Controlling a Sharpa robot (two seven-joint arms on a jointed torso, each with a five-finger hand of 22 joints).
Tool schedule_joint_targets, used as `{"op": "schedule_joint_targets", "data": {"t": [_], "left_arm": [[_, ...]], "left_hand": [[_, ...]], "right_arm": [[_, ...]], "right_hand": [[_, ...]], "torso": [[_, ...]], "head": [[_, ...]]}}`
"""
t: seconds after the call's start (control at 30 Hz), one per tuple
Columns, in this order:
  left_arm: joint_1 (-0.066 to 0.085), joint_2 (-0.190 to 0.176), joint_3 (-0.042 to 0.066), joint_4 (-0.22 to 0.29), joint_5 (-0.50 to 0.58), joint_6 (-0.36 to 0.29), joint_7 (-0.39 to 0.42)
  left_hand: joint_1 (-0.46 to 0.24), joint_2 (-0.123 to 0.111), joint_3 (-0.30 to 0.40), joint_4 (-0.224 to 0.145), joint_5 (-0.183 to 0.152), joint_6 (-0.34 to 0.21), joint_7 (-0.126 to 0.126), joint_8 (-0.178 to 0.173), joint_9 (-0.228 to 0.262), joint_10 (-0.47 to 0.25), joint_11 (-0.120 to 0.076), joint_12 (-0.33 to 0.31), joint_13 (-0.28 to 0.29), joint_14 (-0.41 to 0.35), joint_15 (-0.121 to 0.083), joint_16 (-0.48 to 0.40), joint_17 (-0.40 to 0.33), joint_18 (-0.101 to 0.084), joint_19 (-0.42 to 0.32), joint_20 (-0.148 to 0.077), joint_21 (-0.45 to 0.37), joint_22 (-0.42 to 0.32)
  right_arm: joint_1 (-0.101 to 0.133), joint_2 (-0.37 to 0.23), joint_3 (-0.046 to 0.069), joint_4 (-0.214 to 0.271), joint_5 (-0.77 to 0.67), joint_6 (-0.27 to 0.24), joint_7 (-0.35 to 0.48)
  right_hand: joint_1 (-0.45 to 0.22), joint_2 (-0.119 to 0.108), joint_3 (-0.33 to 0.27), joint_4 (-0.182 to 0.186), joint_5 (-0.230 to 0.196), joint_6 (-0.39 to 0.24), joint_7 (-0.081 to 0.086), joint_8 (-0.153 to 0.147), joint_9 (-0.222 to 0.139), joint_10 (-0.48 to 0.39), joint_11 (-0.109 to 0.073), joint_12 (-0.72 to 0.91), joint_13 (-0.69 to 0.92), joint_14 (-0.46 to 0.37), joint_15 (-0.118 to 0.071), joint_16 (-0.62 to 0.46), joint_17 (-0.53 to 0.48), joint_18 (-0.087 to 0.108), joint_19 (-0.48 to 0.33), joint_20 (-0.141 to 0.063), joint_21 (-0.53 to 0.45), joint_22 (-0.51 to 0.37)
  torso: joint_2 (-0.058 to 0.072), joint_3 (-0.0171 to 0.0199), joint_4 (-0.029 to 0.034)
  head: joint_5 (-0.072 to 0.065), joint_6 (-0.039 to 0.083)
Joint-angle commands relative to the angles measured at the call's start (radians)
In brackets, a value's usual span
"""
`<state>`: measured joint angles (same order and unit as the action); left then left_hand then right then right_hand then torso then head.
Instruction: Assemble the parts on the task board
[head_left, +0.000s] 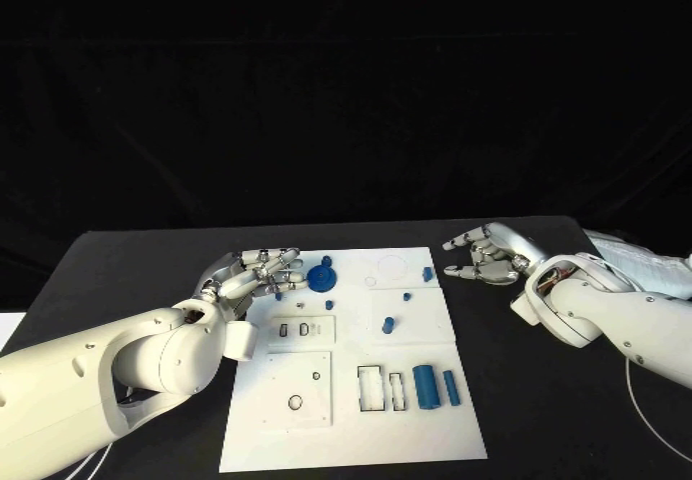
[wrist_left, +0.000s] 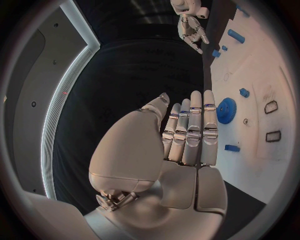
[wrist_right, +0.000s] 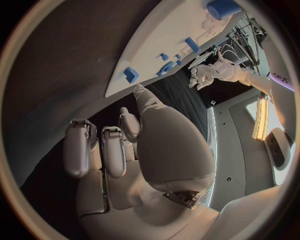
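from the head camera i have the task board (head_left: 433, 420) lying in the middle of the black table (head_left: 144, 250), its long sides running away from me. my left hand (head_left: 260, 275) sits over the board's left edge near the far corner, fingers stretched out side by side, nothing held. just beside its fingertips is the blue gear (head_left: 323, 277), and i can't tell from here whether they touch it. my right hand (head_left: 488, 255) hangs off the board's far right corner, over bare table, fingers curled partway in with a gap to the thumb, and it has nothing in its grasp.

the left wrist camera settles what the head view leaves open: the fingers (wrist_left: 195, 131) lie straight and close together, and the gear (wrist_left: 226, 110) sits right against the outermost fingertip, though contact isn't certain. it also shows a small blue block (wrist_left: 232, 148) next to that finger, plus the right hand (wrist_left: 192, 31) far across the board. the right wrist camera shows the curled fingers (wrist_right: 80, 148) closed on nothing, with a small blue cube (wrist_right: 130, 74) at the board's edge just beyond them.

counting blue parts in the head view, i get one gear, one fat cylinder (head_left: 426, 386) and one thinner bar (head_left: 451, 387) near the near right corner, one peg (head_left: 388, 324) mid-board, and about four small bits i can't identify.
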<state>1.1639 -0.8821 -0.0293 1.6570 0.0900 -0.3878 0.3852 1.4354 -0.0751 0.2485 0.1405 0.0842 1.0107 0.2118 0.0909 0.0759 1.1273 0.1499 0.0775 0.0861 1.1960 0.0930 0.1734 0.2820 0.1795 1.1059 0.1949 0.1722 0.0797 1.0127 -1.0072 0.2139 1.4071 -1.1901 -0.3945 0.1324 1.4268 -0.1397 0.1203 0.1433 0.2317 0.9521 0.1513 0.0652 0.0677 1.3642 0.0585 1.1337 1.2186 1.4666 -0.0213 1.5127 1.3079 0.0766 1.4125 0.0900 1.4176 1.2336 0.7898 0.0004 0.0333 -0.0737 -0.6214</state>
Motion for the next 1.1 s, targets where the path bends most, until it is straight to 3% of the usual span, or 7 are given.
{"op": "schedule_joint_targets", "data": {"t": [0.03, 0.17, 0.23, 0.37, 0.73, 1.1], "left_arm": [[0.0, 0.003, 0.001, -0.001, 0.003, 0.025, 0.009], [-0.001, 0.005, 0.001, -0.003, 0.003, 0.026, 0.009], [-0.001, 0.006, 0.001, -0.004, 0.003, 0.026, 0.009], [-0.001, 0.008, 0.001, -0.005, 0.003, 0.027, 0.009], [-0.001, 0.01, 0.001, -0.007, 0.003, 0.028, 0.008], [-0.001, 0.011, 0.001, -0.006, 0.003, 0.028, 0.007]], "left_hand": [[0.003, 0.003, 0.002, -0.003, -0.002, -0.005, 0.0, -0.005, 0.001, -0.008, -0.001, -0.006, -0.001, -0.004, -0.003, -0.006, 0.001, 0.001, 0.006, 0.0, -0.005, -0.001], [0.003, 0.003, 0.002, -0.003, -0.002, -0.005, 0.0, -0.005, 0.001, -0.008, -0.001, -0.006, -0.001, -0.004, -0.003, -0.006, 0.001, 0.001, 0.006, 0.0, -0.005, -0.001], [0.003, 0.003, 0.002, -0.003, -0.002, -0.005, 0.0, -0.005, 0.001, -0.008, -0.001, -0.006, -0.001, -0.004, -0.003, -0.006, 0.001, 0.001, 0.006, 0.0, -0.005, -0.001], [0.003, 0.003, 0.002, -0.003, -0.002, -0.005, 0.0, -0.005, 0.001, -0.008, -0.001, -0.006, -0.001, -0.004, -0.003, -0.006, 0.001, 0.001, 0.006, 0.0, -0.005, -0.001], [0.003, 0.003, 0.002, -0.003, -0.002, -0.005, 0.0, -0.005, 0.001, -0.008, -0.001, -0.006, -0.001, -0.004, -0.003, -0.006, 0.001, 0.001, 0.006, 0.0, -0.005, -0.001], [0.003, 0.003, 0.002, -0.003, -0.002, -0.005, 0.0, -0.005, 0.001, -0.008, -0.001, -0.006, -0.001, -0.004, -0.003, -0.006, 0.001, 0.001, 0.006, 0.0, -0.005, -0.001]], "right_arm": [[-0.007, 0.01, 0.0, -0.022, -0.008, 0.034, 0.028], [-0.013, 0.027, 0.0, -0.046, -0.017, 0.036, 0.024], [-0.015, 0.036, 0.0, -0.056, -0.036, 0.036, 0.023], [-0.019, 0.051, -0.001, -0.063, -0.062, 0.046, 0.021], [-0.025, 0.081, -0.001, -0.07, -0.075, 0.065, 0.02], [-0.031, 0.111, -0.004, -0.091, -0.076, 0.072, 0.009]], "right_hand": [[0.012, 0.003, 0.0, -0.007, -0.004, -0.003, -0.001, 0.001, 0.001, -0.005, 0.0, -0.002, 0.002, 0.079, 0.006, 0.005, 0.145, -0.008, -0.007, 0.0, -0.002, 0.001], [0.019, 0.01, 0.003, -0.011, -0.005, 0.003, -0.002, 0.003, 0.002, -0.002, 0.0, 0.001, 0.004, 0.079, 0.006, 0.006, 0.147, -0.009, -0.006, 0.0, -0.001, 0.003], [0.021, 0.013, 0.005, -0.013, -0.006, 0.005, -0.002, 0.003, 0.003, 0.0, 0.0, 0.004, 0.006, 0.079, 0.005, 0.007, 0.149, -0.009, -0.005, 0.0, -0.001, 0.003], [0.021, 0.018, 0.005, -0.015, -0.008, 0.015, -0.003, 0.007, 0.004, 0.004, -0.001, 0.011, 0.011, 0.08, 0.005, 0.008, 0.151, -0.01, -0.003, -0.001, 0.001, 0.008], [0.019, 0.027, 0.008, -0.016, -0.009, 0.033, -0.005, 0.011, 0.006, 0.013, -0.003, 0.026, 0.023, 0.081, 0.003, 0.01, 0.158, -0.011, 0.0, -0.002, 0.004, 0.014], [0.018, 0.046, 0.016, -0.017, -0.014, 0.05, -0.007, 0.012, 0.006, 0.02, -0.006, 0.036, 0.031, 0.083, 0.001, 0.014, 0.165, -0.012, 0.004, -0.004, 0.008, 0.021]], "torso": [[0.001, 0.0037, 0.0003], [0.003, 0.006, 0.001], [0.002, 0.0039, 0.0008], [0.002, 0.0032, 0.0029], [0.001, 0.0029, -0.0004], [0.001, 0.0029, 0.002]], "head": [[0.0, -0.002], [0.0, -0.003], [0.001, -0.005], [0.001, -0.006], [0.002, -0.012], [0.002, -0.012]]}}
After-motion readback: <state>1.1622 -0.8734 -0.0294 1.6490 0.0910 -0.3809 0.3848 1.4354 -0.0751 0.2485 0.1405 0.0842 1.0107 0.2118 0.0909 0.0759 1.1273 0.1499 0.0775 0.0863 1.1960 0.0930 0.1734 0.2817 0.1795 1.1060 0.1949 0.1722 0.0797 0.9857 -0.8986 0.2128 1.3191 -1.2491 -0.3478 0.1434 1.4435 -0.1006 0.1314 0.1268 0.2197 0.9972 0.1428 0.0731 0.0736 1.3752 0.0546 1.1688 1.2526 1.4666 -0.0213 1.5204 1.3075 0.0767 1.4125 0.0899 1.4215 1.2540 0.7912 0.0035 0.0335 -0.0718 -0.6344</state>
